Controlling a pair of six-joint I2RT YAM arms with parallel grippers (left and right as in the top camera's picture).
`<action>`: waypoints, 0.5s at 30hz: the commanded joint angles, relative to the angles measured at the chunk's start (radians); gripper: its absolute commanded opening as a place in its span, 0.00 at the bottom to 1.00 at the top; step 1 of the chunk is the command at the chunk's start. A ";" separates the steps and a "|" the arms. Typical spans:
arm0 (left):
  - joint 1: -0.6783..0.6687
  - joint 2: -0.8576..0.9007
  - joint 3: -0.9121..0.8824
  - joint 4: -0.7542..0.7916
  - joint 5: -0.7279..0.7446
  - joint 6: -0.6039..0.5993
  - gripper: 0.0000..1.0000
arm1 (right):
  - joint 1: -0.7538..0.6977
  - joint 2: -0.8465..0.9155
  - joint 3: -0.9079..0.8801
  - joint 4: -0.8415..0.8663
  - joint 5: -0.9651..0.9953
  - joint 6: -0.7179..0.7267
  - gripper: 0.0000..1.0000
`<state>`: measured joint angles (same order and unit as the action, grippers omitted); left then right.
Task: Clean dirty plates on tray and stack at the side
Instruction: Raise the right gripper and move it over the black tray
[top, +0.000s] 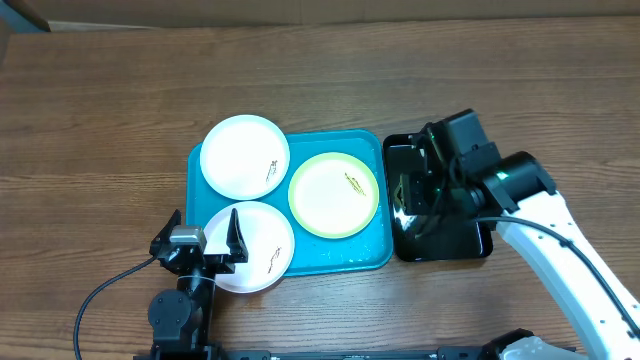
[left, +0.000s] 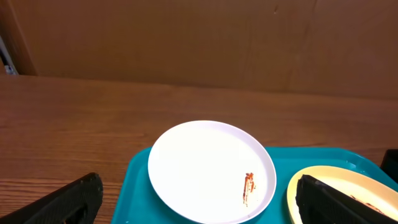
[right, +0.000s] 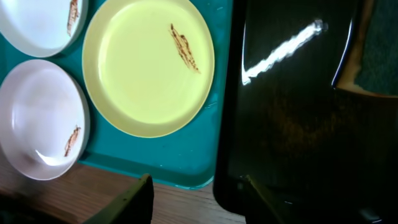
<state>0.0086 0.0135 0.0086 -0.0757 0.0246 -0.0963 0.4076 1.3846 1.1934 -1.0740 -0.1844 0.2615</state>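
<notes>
Overhead, the turquoise tray (top: 345, 258) carries three smeared plates: the far white plate (top: 245, 157) at its 10 o'clock, the green-rimmed plate (top: 334, 194) at 2 o'clock and the near white plate (top: 262, 250) at 7 o'clock, overhanging the rim. The left gripper (top: 203, 232) hangs over that last plate, and the right gripper (top: 420, 190) hangs over the black tray (top: 445, 245) at 3 o'clock. In the left wrist view, its fingers (left: 68, 202) are spread wide and empty, with the far white plate ahead at 12 o'clock. In the right wrist view, its fingers (right: 130, 202) are parted, gripping nothing, at 6 o'clock below the two trays' adjoining edges.
</notes>
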 joint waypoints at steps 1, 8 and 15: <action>0.005 -0.009 -0.004 0.030 -0.013 0.013 1.00 | 0.005 0.003 -0.003 0.002 0.011 0.000 0.51; 0.004 -0.005 0.110 0.037 0.135 -0.121 1.00 | 0.005 0.002 -0.003 0.005 0.012 -0.003 0.61; 0.004 0.179 0.454 -0.065 0.235 -0.089 1.00 | 0.004 0.002 -0.003 0.021 0.012 -0.003 0.70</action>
<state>0.0086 0.1028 0.3046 -0.1165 0.1669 -0.1879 0.4076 1.3926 1.1900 -1.0599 -0.1768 0.2611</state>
